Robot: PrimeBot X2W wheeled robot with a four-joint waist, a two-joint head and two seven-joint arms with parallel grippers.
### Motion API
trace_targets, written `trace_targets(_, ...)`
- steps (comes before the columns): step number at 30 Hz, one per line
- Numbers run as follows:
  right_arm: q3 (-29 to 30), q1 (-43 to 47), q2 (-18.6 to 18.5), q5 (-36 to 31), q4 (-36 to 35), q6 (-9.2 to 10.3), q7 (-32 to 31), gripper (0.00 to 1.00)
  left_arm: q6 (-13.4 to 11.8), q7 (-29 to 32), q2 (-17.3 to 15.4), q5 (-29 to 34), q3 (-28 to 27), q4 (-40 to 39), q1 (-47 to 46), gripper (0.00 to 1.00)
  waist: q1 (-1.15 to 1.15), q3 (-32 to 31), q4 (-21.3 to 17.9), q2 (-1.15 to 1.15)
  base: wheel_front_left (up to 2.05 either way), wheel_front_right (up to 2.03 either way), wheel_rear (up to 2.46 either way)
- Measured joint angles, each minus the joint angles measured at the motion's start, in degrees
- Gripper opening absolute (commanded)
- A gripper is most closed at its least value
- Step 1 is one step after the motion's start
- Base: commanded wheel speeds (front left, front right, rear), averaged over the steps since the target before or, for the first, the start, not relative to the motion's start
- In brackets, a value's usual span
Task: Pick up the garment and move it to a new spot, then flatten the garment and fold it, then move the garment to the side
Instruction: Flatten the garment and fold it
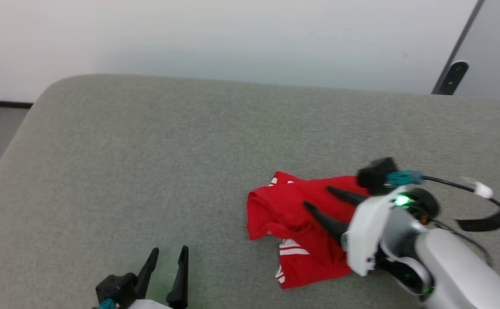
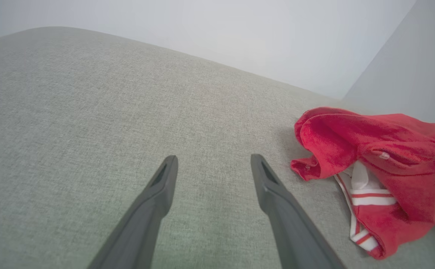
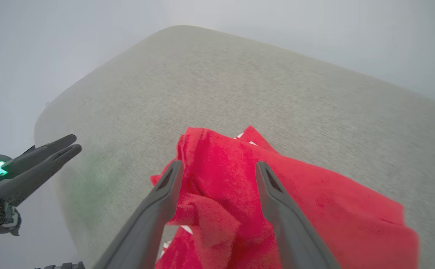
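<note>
Framing crumpled garment, right fingers apart

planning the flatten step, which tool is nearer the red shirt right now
Right. The right tool is open directly over the red shirt, above its crumpled middle. The left tool, also open, is over the bare grey surface off to the shirt's left, clear of it.

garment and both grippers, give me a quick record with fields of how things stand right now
garment: red with white striped trim, crumpled in a heap, not flattened or folded
garment place: on the grey fabric surface, toward the robot's right
right gripper: open, fingers spread wide over the garment, no cloth pinched between them
left gripper: open, over bare surface, apart from the garment
background: pale wall
</note>
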State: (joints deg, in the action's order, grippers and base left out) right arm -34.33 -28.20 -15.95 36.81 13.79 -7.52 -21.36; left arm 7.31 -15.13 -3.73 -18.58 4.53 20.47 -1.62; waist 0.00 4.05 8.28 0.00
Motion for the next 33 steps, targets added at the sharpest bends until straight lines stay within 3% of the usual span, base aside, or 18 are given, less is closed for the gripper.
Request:
trace_targets(7, 5.76, 4.14, -6.12, -2.78, 0.14, 0.0, 8.17, 1.0, 0.0, 0.0, -1.29, 0.37, 1.12, 0.38, -1.29, 1.0, 0.0, -1.74, -2.78, 0.0, 0.0, 0.0, 0.0)
trace_targets(12, 11.2, 7.3, -7.24, -5.77, 2.24, 0.0, 14.73, 1.0, 0.01, 0.01, -2.34, 0.37, 1.93, 0.94, -2.42, 1.0, 0.0, -2.95, -4.64, 0.0, 0.0, 0.0, 0.0)
trace_targets(22, 22.95, 17.06, -4.24, -9.83, 2.88, 0.0, 21.8, 1.0, 0.01, 0.0, -4.75, -0.09, 3.05, 1.02, -2.72, 1.0, 0.0, -6.15, -6.8, 0.0, 0.0, 0.0, 0.0)
trace_targets(33, 30.64, 29.78, 0.89, -14.03, -6.62, 0.0, 20.36, 1.0, -2.66, 0.01, -5.69, 0.18, 0.46, -5.32, 6.54, 1.0, 0.0, -7.39, -7.54, 0.0, 0.0, 0.0, 0.0)
